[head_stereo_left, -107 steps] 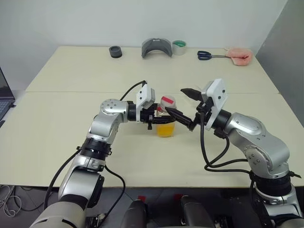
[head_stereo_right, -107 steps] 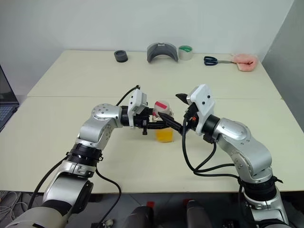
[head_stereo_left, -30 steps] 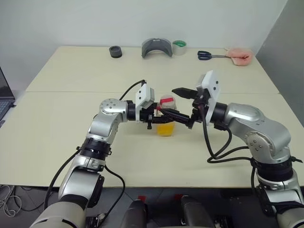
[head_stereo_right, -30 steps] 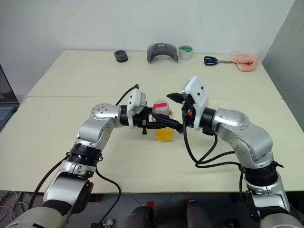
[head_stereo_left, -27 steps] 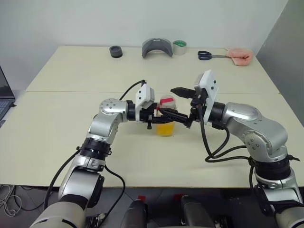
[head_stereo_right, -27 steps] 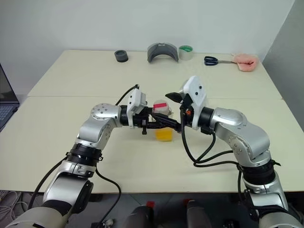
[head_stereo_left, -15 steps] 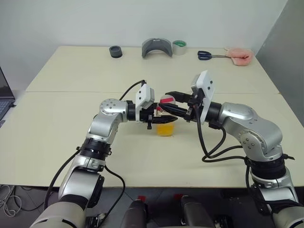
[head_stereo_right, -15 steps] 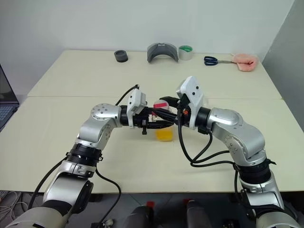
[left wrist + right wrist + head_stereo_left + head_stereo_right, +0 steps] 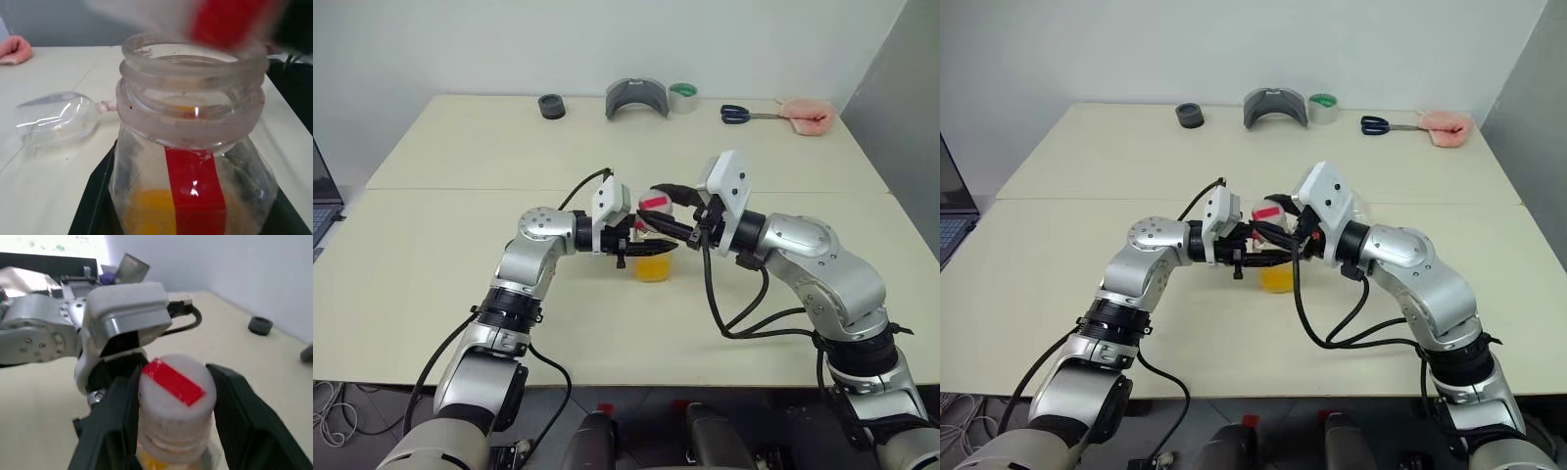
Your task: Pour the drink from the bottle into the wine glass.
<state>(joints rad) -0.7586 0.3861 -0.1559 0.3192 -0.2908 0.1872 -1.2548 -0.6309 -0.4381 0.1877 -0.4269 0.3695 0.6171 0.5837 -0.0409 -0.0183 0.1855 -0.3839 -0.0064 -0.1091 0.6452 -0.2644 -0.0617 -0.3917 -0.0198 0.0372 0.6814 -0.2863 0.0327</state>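
Note:
The clear bottle [image 9: 652,257] stands upright at the table's middle, with the orange drink [image 9: 149,210] low inside it and a red label strip [image 9: 193,191] down its side. My left gripper [image 9: 642,245] is shut on the bottle's body from the left. My right gripper [image 9: 173,382] comes in from the right, shut on the whitish cap [image 9: 177,384] with the red strip across it, one finger [image 9: 120,401] on each side. In the left wrist view the cap is a blur just above the neck rim. The wine glass [image 9: 56,117] lies on its side on the table beyond the bottle.
Along the table's far edge sit a black roll [image 9: 551,106], a grey curved piece [image 9: 636,98], a green tape roll [image 9: 682,97], scissors [image 9: 744,115] and a pink cloth [image 9: 806,117]. A laptop [image 9: 321,211] shows at the left edge. Bare table [image 9: 440,294] lies at the front left.
My right gripper has moved left to the bottle's top, rolled, and closed its fingers on the cap. The left arm and the bottle have stayed put.

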